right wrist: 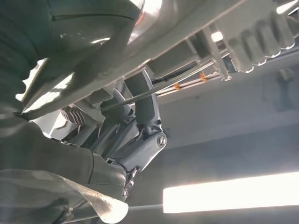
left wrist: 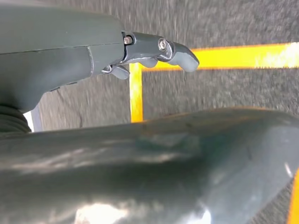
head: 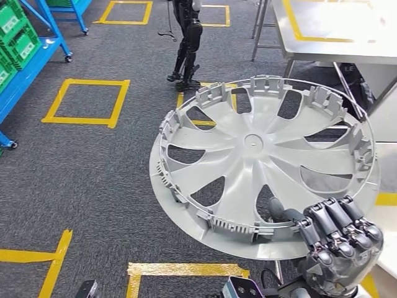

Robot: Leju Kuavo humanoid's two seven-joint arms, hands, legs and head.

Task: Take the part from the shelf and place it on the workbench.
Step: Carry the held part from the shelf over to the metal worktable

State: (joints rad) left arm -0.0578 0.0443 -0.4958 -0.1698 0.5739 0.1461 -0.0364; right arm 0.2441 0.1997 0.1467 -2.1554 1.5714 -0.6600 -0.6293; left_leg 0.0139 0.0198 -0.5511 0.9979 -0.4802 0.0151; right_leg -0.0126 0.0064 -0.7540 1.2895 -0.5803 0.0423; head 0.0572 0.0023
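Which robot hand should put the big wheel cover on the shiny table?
The right hand: it already grips the wheel cover, and the table stands on its side.

The right robot hand sits at about five o'clock in the head view, its dark fingers curled up and over the near rim of the silver wheel cover, which it grips and holds tilted above the floor. From the right wrist, its fingers hook around the cover's rim and wire ring. From the left wrist, the left robot hand holds nothing, one finger stretched straight out, others tucked beneath it.
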